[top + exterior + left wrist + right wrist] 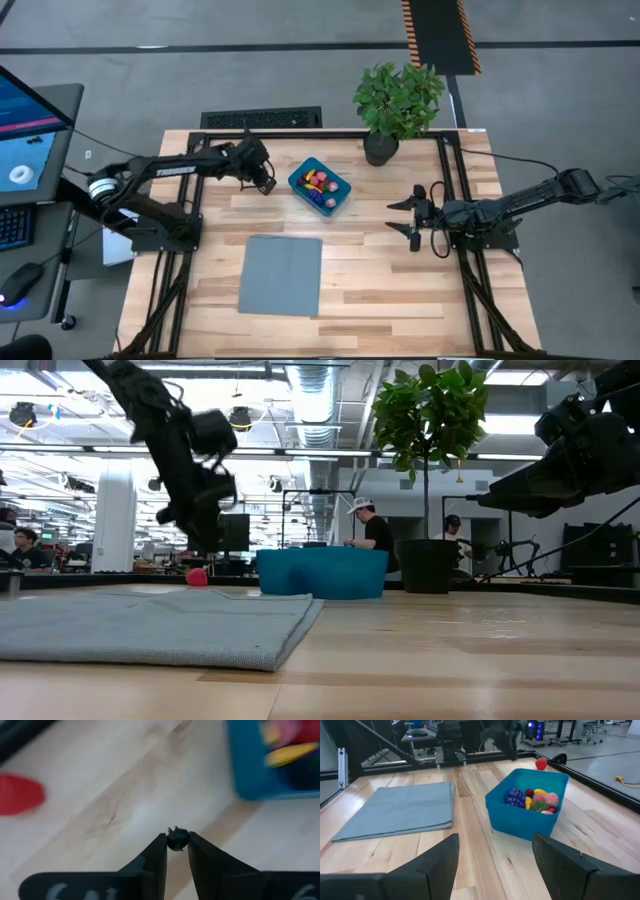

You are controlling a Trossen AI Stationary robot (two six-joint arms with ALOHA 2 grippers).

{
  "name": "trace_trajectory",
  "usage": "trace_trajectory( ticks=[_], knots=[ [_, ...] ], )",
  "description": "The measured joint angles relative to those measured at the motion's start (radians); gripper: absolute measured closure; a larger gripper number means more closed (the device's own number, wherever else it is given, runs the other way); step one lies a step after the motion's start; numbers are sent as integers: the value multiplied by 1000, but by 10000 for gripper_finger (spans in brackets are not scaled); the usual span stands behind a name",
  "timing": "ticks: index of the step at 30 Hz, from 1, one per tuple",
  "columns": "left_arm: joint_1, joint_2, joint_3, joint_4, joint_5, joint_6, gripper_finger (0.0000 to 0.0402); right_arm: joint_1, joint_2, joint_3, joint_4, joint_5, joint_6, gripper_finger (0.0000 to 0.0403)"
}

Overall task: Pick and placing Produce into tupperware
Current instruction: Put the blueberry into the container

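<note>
The teal tupperware [320,186] stands at the table's far middle with several small colourful produce pieces inside [535,799]. My left gripper [266,184] hangs just left of it, above the table, shut on a tiny dark round produce piece [177,840]. A red produce piece [17,795] [197,576] lies on the wood to the left of and beyond the tupperware. My right gripper [408,220] waits at the right, open, pointing toward the tupperware. My left gripper pinches the tiny dark round piece [177,840] between its two fingertips [159,851], only at their free ends. The fingers slant steeply down from the table's left. The piece is lifted clear of the wood.
A flat grey sheet [281,274] lies on the near middle of the table. A potted green plant [398,100] stands at the far right, behind the tupperware. Black frame rails run along the table's left, right and far sides. People sit in the room beyond [370,525].
</note>
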Motion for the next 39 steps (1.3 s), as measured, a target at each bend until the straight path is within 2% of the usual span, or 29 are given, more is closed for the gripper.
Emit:
trace_trajectory(
  ticks=[8, 18, 23, 29, 34, 39],
  knots=[
    [-85, -227, 0, 7, 43, -25, 342, 0, 0, 0, 0, 0, 0, 129],
    [-285, -485, 0, 6, 17, -4, 342, 0, 0, 0, 0, 0, 0, 129],
    [-409, -547, 0, 5, 41, 156, 342, 0, 0, 0, 0, 0, 0, 129],
    [-584, -539, 0, 20, 26, 374, 342, 0, 0, 0, 0, 0, 0, 129],
    [-677, -511, 0, 45, -143, 607, 342, 0, 0, 0, 0, 0, 0, 129],
    [-707, -501, 0, 61, -293, 882, 342, 0, 0, 0, -11, 0, 0, 129]
  ],
)
